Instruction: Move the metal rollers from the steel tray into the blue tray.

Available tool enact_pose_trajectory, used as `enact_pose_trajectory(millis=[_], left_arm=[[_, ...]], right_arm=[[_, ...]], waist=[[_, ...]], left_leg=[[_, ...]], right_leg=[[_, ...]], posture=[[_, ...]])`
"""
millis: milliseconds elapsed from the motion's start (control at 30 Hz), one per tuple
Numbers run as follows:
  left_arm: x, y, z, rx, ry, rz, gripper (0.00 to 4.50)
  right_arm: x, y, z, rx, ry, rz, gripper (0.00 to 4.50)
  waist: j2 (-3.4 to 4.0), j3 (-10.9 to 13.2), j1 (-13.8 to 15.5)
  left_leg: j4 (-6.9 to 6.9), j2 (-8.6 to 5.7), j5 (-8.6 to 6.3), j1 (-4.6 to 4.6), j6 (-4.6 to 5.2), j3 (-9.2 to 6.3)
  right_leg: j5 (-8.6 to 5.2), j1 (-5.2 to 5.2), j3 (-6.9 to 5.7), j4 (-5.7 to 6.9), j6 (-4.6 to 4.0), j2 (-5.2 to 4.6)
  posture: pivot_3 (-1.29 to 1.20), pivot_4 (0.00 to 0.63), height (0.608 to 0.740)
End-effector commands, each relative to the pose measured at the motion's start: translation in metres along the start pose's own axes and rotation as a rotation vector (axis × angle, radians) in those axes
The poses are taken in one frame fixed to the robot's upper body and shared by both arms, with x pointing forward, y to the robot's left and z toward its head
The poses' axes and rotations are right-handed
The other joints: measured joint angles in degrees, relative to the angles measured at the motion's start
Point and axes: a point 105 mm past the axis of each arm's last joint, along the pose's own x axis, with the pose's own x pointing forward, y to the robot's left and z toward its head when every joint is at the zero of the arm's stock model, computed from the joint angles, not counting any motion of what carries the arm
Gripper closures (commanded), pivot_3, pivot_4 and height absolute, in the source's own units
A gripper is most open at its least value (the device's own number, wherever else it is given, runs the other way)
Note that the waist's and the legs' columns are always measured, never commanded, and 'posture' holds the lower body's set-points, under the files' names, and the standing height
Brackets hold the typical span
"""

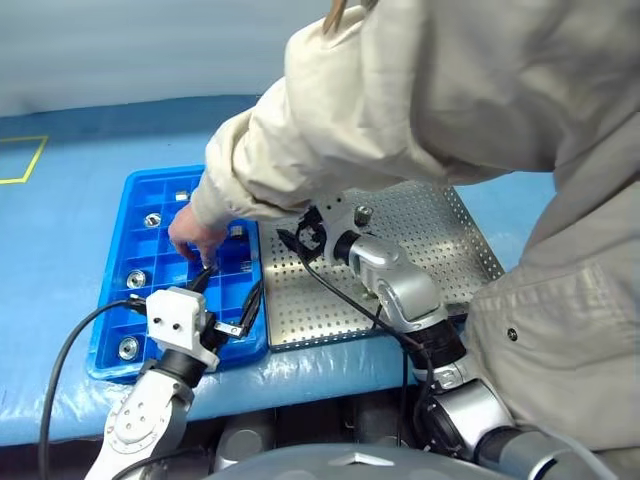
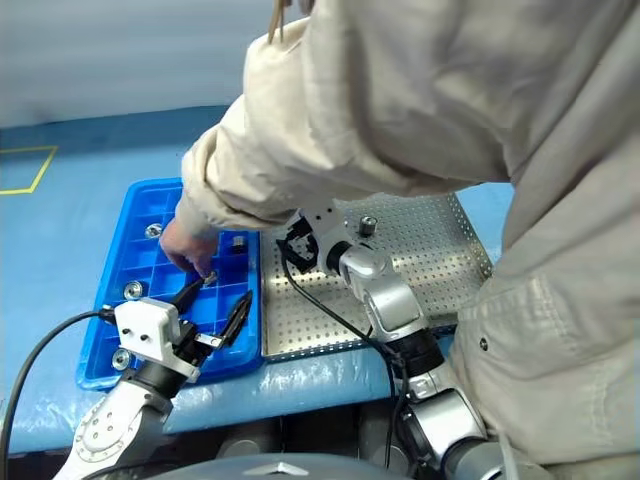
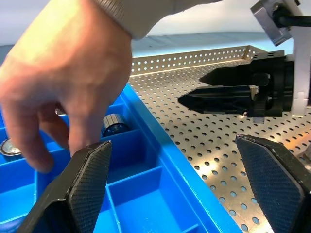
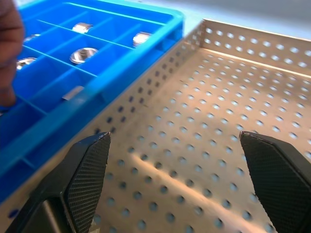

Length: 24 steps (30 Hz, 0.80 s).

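Observation:
The blue tray (image 1: 143, 190) lies on the left with the steel tray (image 1: 440, 250) against its right side. Several metal rollers (image 1: 136, 278) sit in blue compartments, one (image 3: 114, 125) close to a person's fingers. One more roller (image 1: 362, 213) stands on the steel tray's far part. My left gripper (image 1: 230, 292) hovers open and empty over the blue tray's near right corner. My right gripper (image 1: 297, 236) is open and empty above the steel tray's left edge, its fingers (image 3: 214, 97) pointing toward the blue tray. In the right wrist view, bare perforated floor (image 4: 194, 145) lies between the fingers.
A person in a beige jacket (image 1: 450, 90) leans over the table from the right. Their hand (image 1: 195, 238) reaches into the blue tray just ahead of my left gripper. The trays rest on a blue tabletop (image 1: 60, 230) with a yellow marking (image 1: 25, 165) at far left.

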Motion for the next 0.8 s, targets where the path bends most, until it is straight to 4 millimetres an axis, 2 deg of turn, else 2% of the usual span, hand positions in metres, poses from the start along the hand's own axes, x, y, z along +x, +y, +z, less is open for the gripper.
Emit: enact_pose_trajectory(millis=[33, 800], left_arm=[[0.0006, -0.0018, 0.0052, 0.0, -0.022, -0.02, 0.04], [0.0017, -0.0055, 0.0024, -0.002, -0.01, -0.033, 0.04]], right_arm=[[-0.0048, 0.0002, 0.0148, -0.008, -0.054, -0.012, 0.02], [-0.0025, 0.0076, 0.0111, -0.01, -0.041, 0.005, 0.02]], waist=[[0.0, 0.0, -0.23], [0.0, 0.0, -0.19]], left_leg=[[0.01, 0.0, 0.0, 0.0, 0.0, 0.0], [0.06, -0.01, 0.0, 0.01, 0.0, 0.01]], right_leg=[[0.0, 0.0, 0.0, 0.01, 0.0, 0.0], [0.03, 0.04, 0.03, 0.02, 0.03, 0.0]], posture=[[0.16, 0.15, 0.74], [0.18, 0.15, 0.74]])
